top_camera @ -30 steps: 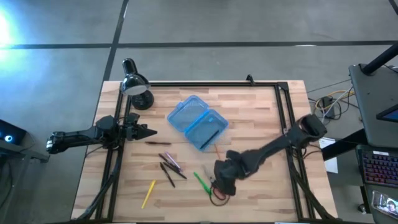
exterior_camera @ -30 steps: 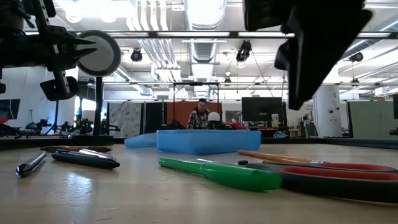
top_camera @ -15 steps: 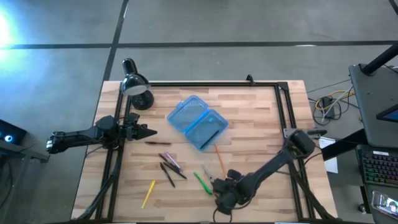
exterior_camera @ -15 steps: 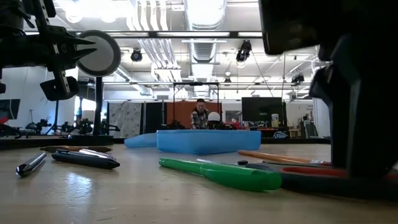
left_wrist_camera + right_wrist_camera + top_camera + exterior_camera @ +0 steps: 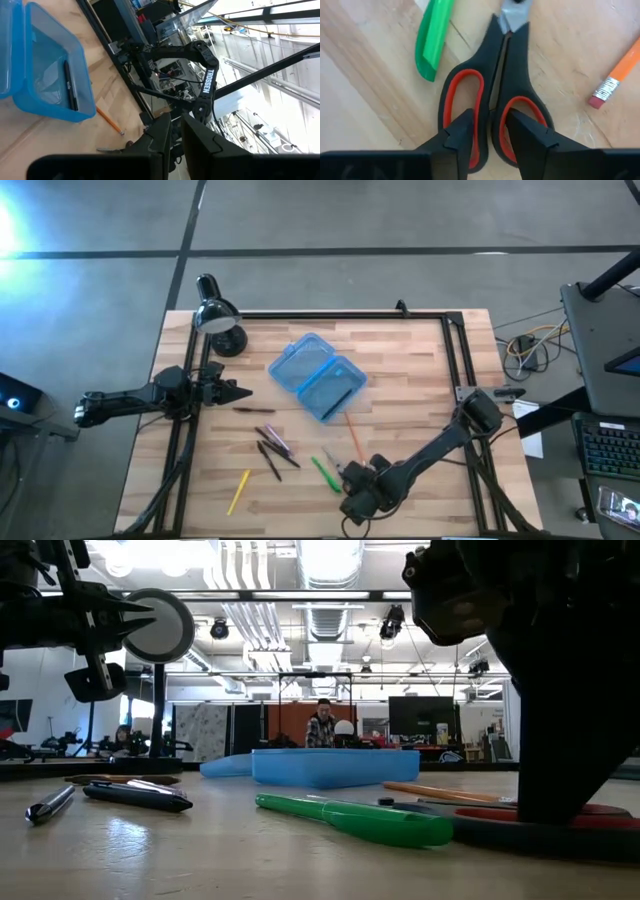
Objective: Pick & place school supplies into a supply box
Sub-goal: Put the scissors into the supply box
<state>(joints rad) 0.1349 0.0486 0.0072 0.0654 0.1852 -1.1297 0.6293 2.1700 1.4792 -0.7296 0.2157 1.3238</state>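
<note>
The worktop (image 5: 420,370) is pale butcher-block wood in narrow glued strips, edged by a thin black frame, standing on a grey concrete floor. Level across the wood, the room behind is a big workshop with strip lights and ducts overhead, and a person sits far back beyond the supply box (image 5: 335,766).

From above, the supply box (image 5: 318,376) lies open mid-table, two translucent blue halves with rounded corners; a black desk lamp (image 5: 220,320) stands at the far left corner. The left gripper (image 5: 232,392) waits over the left edge, its fingers close together with nothing between them. Its wrist camera shows a dark pen (image 5: 70,89) lying inside one half of the box.

Near the front edge, the right gripper (image 5: 350,502) is down on the scissors (image 5: 492,95). From above the arm hides them; the right wrist camera shows them plainly: black handles with red-orange lining, blades shut. The right gripper's fingers (image 5: 459,131) straddle the middle bars where the two loops meet, narrowly parted; I cannot tell whether they grip yet. Beside the scissors lie a glossy green pen (image 5: 434,40) and an orange pencil (image 5: 616,80) with a pink eraser. Further left are several dark pens (image 5: 272,448) and a yellow pencil (image 5: 238,491).
</note>
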